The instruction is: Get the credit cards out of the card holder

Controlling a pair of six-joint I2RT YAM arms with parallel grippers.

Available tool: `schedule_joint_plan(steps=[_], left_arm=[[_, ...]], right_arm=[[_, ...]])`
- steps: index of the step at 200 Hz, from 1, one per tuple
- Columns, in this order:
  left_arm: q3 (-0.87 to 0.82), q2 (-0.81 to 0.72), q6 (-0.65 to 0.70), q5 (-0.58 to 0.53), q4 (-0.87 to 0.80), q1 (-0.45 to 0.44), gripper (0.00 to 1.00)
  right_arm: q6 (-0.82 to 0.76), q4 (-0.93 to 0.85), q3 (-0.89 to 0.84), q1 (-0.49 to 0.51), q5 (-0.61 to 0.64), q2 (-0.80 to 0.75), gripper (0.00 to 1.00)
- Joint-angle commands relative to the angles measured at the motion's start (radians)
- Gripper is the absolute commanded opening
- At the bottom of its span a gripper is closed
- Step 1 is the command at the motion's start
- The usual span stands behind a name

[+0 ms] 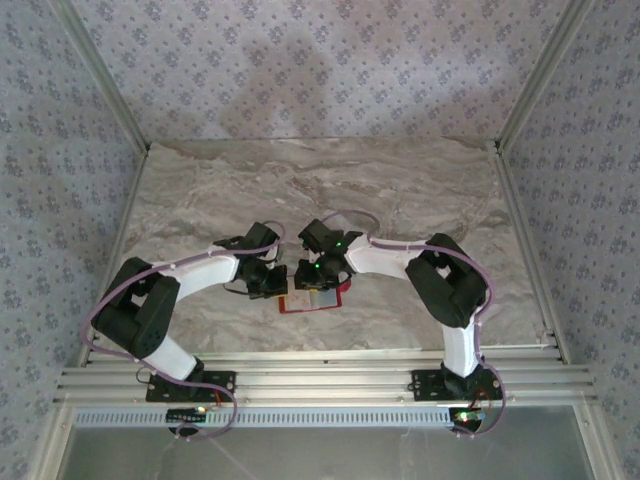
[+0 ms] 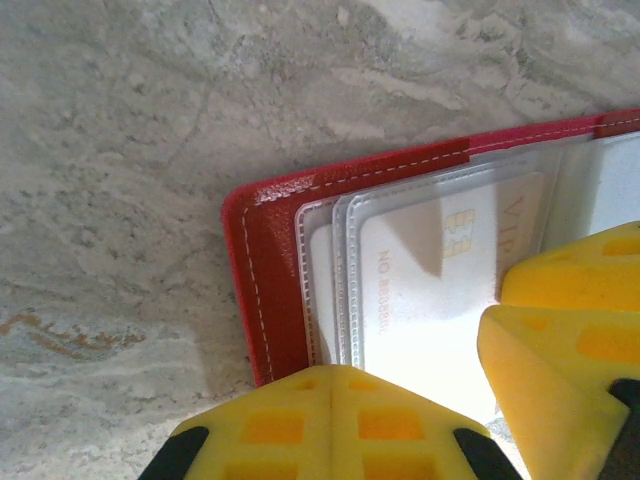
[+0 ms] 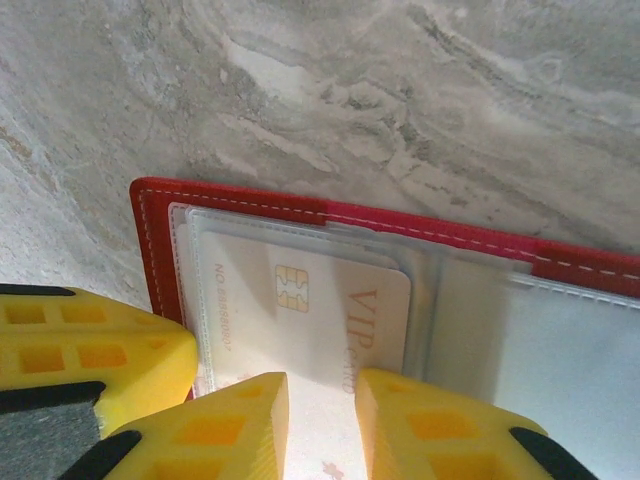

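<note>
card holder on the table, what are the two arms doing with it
The red card holder lies open on the marble table. The left gripper, shut, rests at its edge, apparently pinning it down. The right gripper, fingers slightly apart, sits over a pale VIP card inside it, apparently working it loose. The card is not yet out.
</note>
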Motion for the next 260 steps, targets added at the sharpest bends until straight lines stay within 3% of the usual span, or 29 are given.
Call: schedule_joint_plan(steps=[1, 133, 260], left_arm=[[-0.005, -0.016, 0.014, -0.002, -0.032, -0.004, 0.0], [0.036, -0.05, -0.008, 0.023, -0.032, -0.019, 0.0], [0.063, 0.041, -0.012, 0.021, -0.007, -0.069, 0.0]], right_arm=[[-0.013, -0.081, -0.006, -0.001, 0.058, -0.018, 0.3], [-0.006, -0.029, -0.051, -0.003, 0.023, -0.075, 0.35], [-0.001, -0.006, -0.076, -0.011, 0.006, -0.099, 0.36]])
